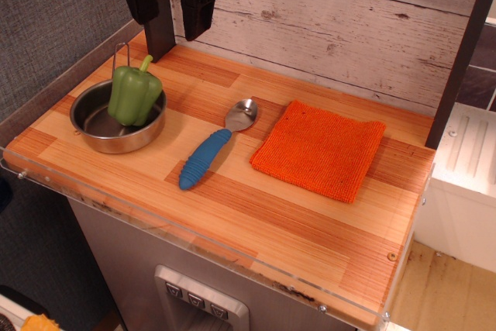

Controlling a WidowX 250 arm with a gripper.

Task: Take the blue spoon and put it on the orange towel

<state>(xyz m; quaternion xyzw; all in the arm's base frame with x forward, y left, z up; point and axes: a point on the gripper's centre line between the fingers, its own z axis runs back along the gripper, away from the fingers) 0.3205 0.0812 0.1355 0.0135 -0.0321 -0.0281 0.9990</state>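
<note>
Up at the back left corner, our gripper (180, 15) hangs high above the wooden counter (310, 222), its dark fingers pointing down with a gap between them, so we read it as apart and holding nothing. Below and a little to the left of it sits a steel pot (101, 131) with a green pepper (134, 93) leaning inside. Further out, toward the middle of the counter, lies the blue spoon (211, 153), flat on the wood, its blue handle pointing toward the front left and its silver bowl toward the back right. Just beside that bowl, not quite touching as far as we can tell, is the orange towel (319, 149), spread flat.

We judge that the task is at its very start: the spoon is untouched and the reach has not begun. Next we would need to bring the gripper forward and down over the ribbed handle, turn the fingers across its slant, and close on it before lifting it over to the towel
</note>
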